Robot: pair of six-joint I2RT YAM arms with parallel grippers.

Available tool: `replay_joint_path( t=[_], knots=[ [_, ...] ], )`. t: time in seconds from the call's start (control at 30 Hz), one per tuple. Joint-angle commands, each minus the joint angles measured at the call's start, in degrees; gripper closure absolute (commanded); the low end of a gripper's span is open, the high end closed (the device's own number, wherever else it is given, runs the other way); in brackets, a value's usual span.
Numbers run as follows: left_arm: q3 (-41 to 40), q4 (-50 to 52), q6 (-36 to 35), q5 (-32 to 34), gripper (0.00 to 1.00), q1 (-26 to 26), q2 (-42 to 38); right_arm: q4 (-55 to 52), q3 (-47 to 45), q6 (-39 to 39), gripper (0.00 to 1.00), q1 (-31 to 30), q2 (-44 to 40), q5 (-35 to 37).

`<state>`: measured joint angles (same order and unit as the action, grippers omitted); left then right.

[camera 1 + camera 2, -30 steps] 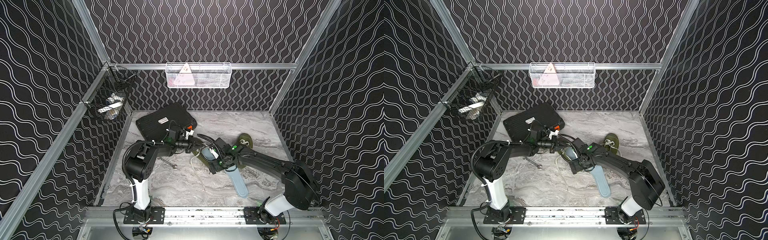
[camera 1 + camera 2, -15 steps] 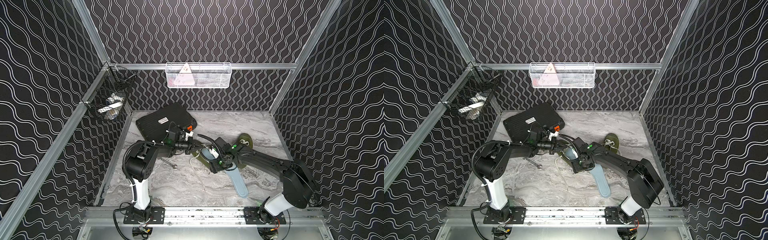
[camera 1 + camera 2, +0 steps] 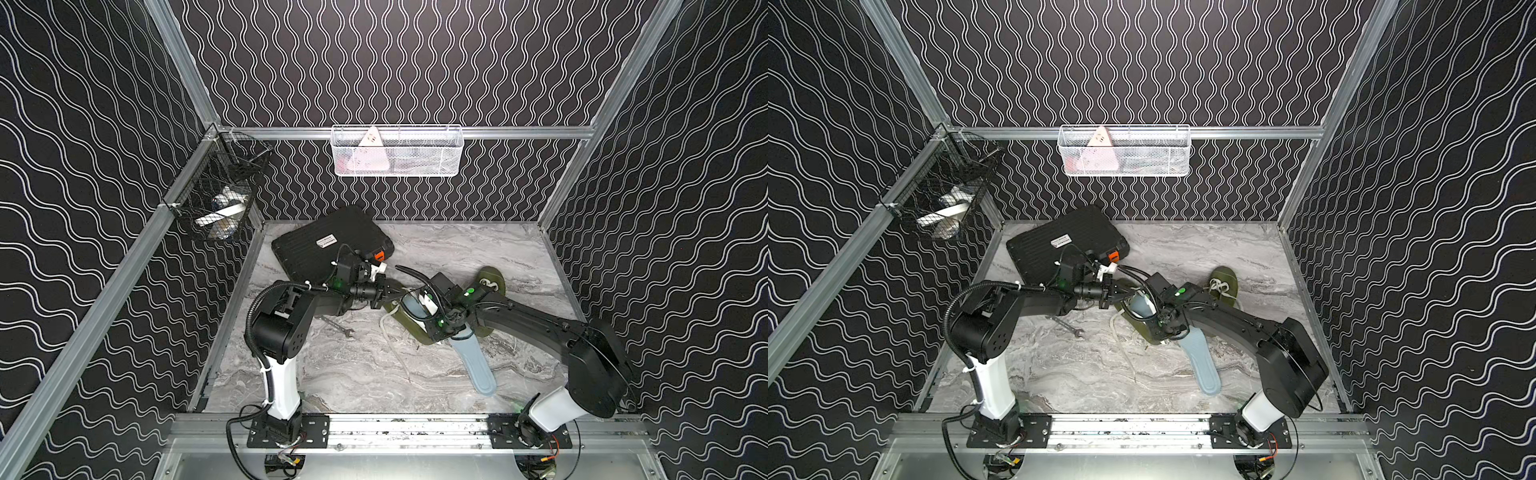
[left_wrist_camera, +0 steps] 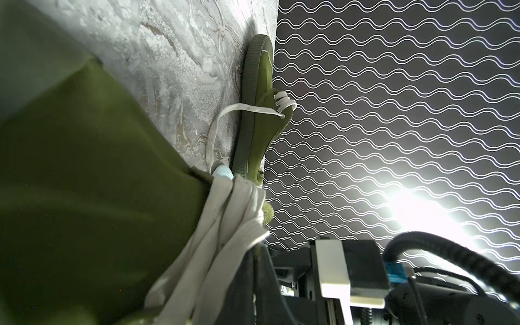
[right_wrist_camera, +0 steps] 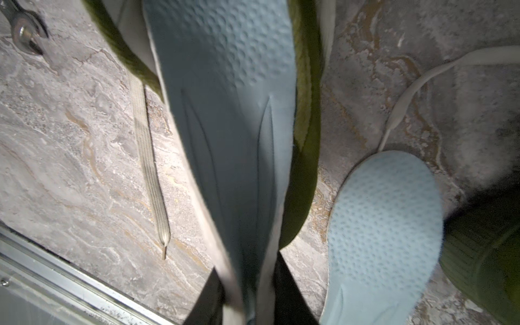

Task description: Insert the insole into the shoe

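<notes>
While the left tool is pressed shut on the green shoe's cloth edge, the right tool pinches the blue insole, whose front sits inside that shoe. A second insole lies flat on the grey tabletop between wavy black walls. The left arm and right arm stretch low and meet in the middle.

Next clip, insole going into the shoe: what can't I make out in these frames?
- Insole far end: cut off by the right wrist view's edge; in both top views the shoe and right arm cover it.
- Which part of the shoe the left gripper pinches: too small in top views; blurred green fabric fills the lower left of the left wrist view.
- White basket contents: too small behind mesh.
</notes>
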<state>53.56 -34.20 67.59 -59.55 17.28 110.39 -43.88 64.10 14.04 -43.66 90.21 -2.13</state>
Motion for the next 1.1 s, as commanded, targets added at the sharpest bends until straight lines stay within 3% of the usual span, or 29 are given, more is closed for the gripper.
replay_joint_path(
  t=[0.0,0.2,0.37,0.5,0.67,0.97,1.07],
  knots=[
    [0.05,-3.86,1.22,-0.66,1.0,-0.05,0.14,0.37,0.42,-0.9,0.81,-0.08,-0.53,2.48],
    [-0.12,-4.54,1.84,-0.59,1.0,0.12,0.2,0.09,3.86,-2.17,0.92,-0.49,0.6,3.19],
    [-0.56,-5.46,2.44,-0.49,1.0,0.3,0.75,-5.35,8.08,-3.82,0.95,-2.11,4.69,8.96],
    [-0.39,-5.31,2.49,-0.44,1.0,0.3,1.1,-11.16,11.02,-4.82,0.95,-3.91,7.87,15.52],
    [0.62,0.64,-1.8,0.36,1.0,0.3,1.06,-15.01,12.55,-5.28,0.92,-5.32,8.09,18.91],
    [3.61,12.82,-10.14,1.89,1.0,0.26,0.55,-21.2,14.05,-5.25,0.84,-6.84,8.49,20.65],
    [2.65,8.85,-7.19,1.24,1.0,0.3,0.79,-19.65,13.06,-5.87,0.85,-6.8,7.45,19.67]
  ],
)
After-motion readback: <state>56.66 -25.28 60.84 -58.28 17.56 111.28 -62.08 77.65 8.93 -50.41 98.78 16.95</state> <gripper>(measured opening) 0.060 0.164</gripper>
